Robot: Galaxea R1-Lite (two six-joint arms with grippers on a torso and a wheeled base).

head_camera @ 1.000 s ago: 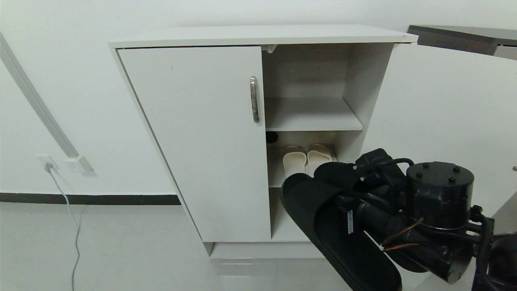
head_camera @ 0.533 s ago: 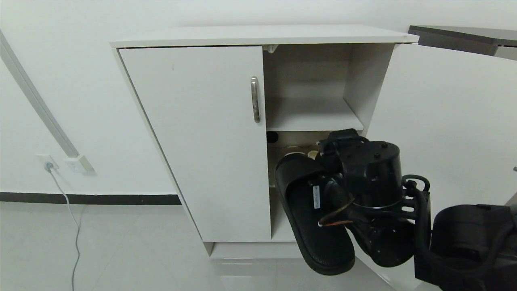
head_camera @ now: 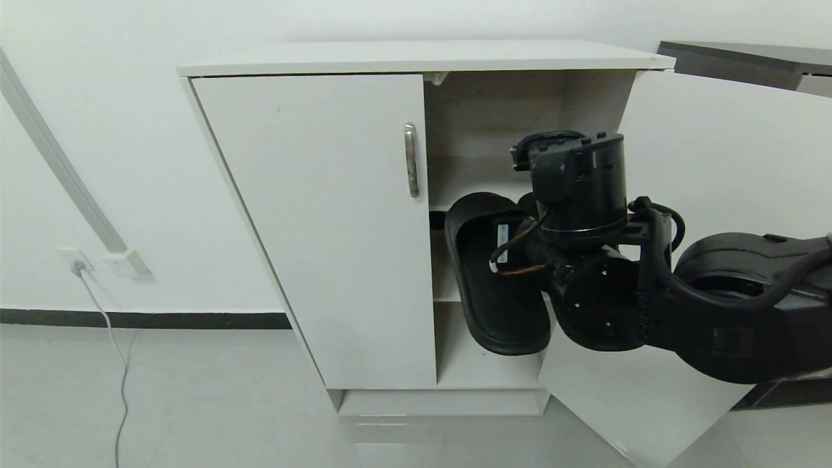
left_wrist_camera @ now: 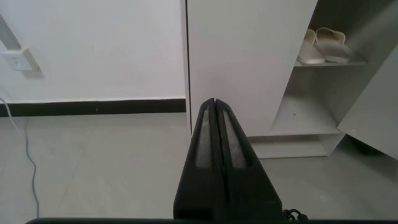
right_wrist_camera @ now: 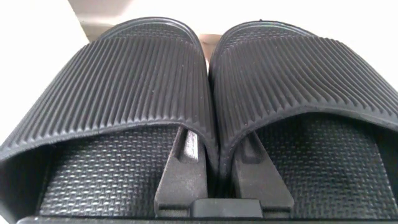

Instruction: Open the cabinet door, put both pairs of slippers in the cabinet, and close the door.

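The white cabinet [head_camera: 416, 57] has its left door [head_camera: 318, 227] closed and its right door [head_camera: 708, 169] swung wide. My right gripper [right_wrist_camera: 217, 155] is shut on the pair of black slippers [head_camera: 497, 279], pinching their two inner walls together, one finger inside each slipper. The pair hangs toe-up in front of the cabinet's open half, at the height of the middle compartment. A pair of white slippers [left_wrist_camera: 324, 45] lies on the middle shelf inside. My left gripper [left_wrist_camera: 214, 109] is shut and empty, low over the floor in front of the closed door.
A metal handle [head_camera: 410, 160] runs down the closed door's edge. The upper shelf [head_camera: 481, 185] and bottom shelf [head_camera: 481, 367] are bare. A wall socket [head_camera: 78, 265] with a cable trailing on the floor is at the left. A dark tabletop [head_camera: 747, 57] stands behind the open door.
My right arm has risen and moved in toward the cabinet opening with the black slippers, which now hang more upright and cover the white pair in the head view.
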